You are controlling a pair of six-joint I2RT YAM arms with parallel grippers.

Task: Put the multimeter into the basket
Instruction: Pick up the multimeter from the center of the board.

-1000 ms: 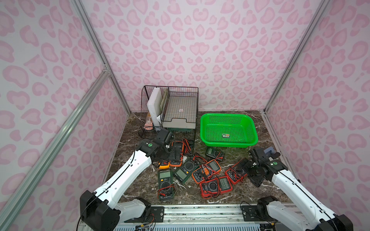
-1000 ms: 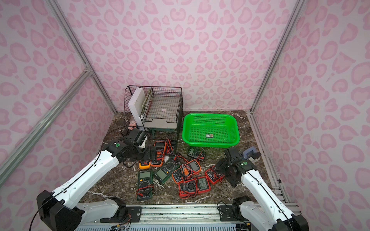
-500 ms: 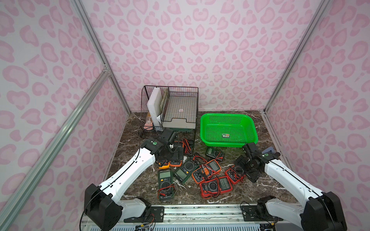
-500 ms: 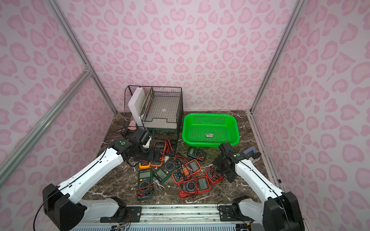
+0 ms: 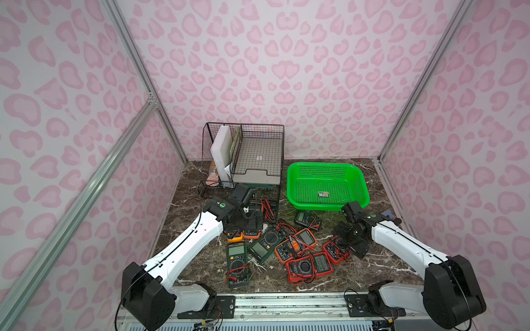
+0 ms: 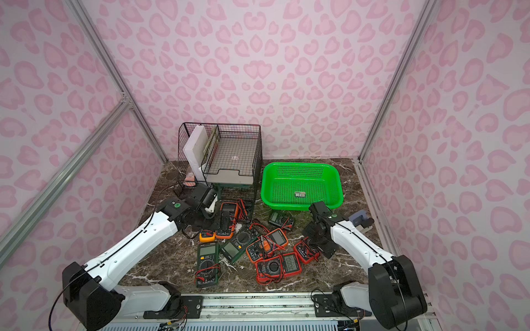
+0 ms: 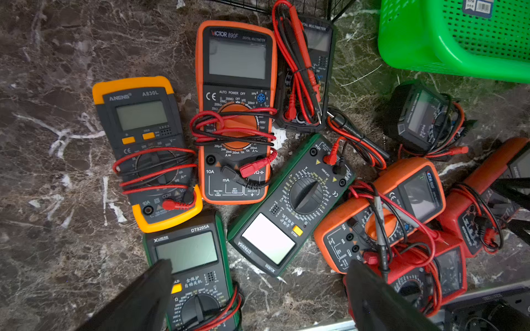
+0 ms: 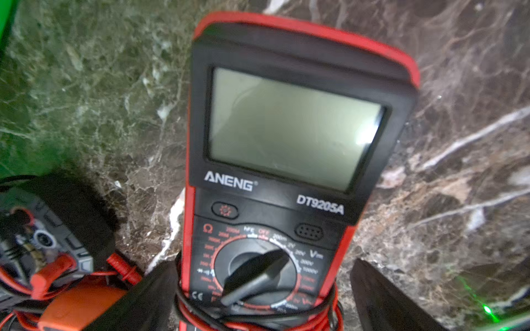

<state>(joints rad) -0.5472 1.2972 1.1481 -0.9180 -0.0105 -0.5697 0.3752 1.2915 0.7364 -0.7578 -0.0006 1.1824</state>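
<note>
While no multimeter yet lies in the basket (image 5: 324,165), centre-right in both top views, the red multimeter (image 8: 286,129) rests on the bench (image 5: 269,282) just below it. The right gripper (image 8: 259,268) has its jaws wide on either side of the meter, not closed. The left gripper (image 7: 258,265) hangs over the pile with jaws wide and empty. The bench is dark marble and the walls (image 5: 286,71) are pink-patterned.

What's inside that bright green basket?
The green basket holds only a small barcode sticker on its perforated floor, nothing else. The right arm covers just the near rim corner.
</note>
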